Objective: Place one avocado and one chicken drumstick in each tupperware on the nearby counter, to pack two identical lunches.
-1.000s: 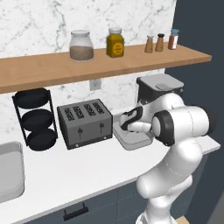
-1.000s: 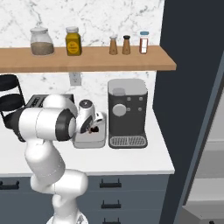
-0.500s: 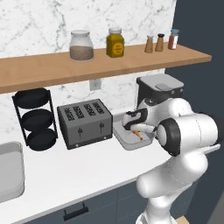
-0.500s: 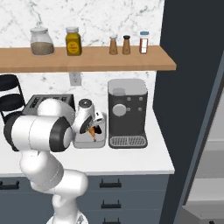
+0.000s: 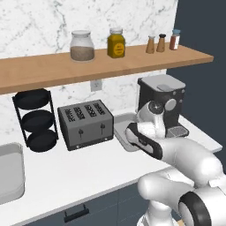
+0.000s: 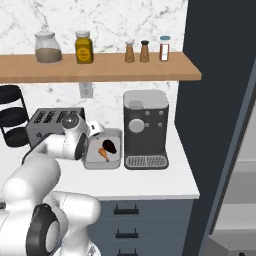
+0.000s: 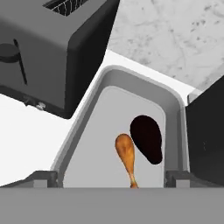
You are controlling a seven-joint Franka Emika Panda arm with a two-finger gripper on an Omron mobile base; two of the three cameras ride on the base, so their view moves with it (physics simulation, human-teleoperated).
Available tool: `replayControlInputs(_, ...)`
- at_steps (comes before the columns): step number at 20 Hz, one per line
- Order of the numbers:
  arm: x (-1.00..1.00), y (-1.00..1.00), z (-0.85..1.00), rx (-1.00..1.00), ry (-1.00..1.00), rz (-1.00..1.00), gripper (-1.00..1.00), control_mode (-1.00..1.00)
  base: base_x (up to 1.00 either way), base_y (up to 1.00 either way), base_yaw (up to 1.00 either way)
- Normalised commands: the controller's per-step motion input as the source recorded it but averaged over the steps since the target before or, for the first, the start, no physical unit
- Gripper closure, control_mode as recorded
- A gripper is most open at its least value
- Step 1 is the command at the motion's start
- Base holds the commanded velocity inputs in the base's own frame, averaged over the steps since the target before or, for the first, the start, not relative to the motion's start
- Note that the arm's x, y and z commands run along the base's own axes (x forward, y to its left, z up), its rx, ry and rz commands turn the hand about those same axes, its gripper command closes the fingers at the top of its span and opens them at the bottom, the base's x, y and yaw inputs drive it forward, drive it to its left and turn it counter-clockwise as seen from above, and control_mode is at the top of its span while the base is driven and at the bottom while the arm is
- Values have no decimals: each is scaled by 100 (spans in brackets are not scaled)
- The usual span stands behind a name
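Observation:
The light-grey tupperware [image 7: 103,85] sits on the white marble counter [image 6: 150,182] between the toaster and the coffee machine. One near-black avocado [image 7: 146,139] and one orange-brown chicken drumstick [image 7: 127,155] lie in it side by side, touching. These two also show in the right base view as the avocado [image 6: 110,147] and the drumstick [image 6: 104,153] in the tupperware [image 6: 116,134]. My gripper [image 7: 111,178] hovers above the container's near end, open, with nothing between its fingertips [image 7: 41,177]. In the left base view my arm covers most of the tupperware [image 5: 120,131].
A dark four-slot toaster [image 5: 86,123] stands just left of the container and a black coffee machine [image 6: 145,127] just right of it. A black tiered rack [image 5: 35,119] is further left, a second grey tupperware [image 5: 9,172] at the far left edge. A wooden shelf [image 5: 110,62] with jars runs overhead.
My hand has lifted up and back out of the tupperware. The drumstick, near my fingers half a second ago, now lies free beside the avocado.

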Motion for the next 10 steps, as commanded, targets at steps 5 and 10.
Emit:
replayControlInputs(5,-100,-33,33,3,-8,-8,-100,-100,0,0,0)
replayControlInputs(10,-100,-42,43,16,-23,-9,-100,-100,0,0,0)
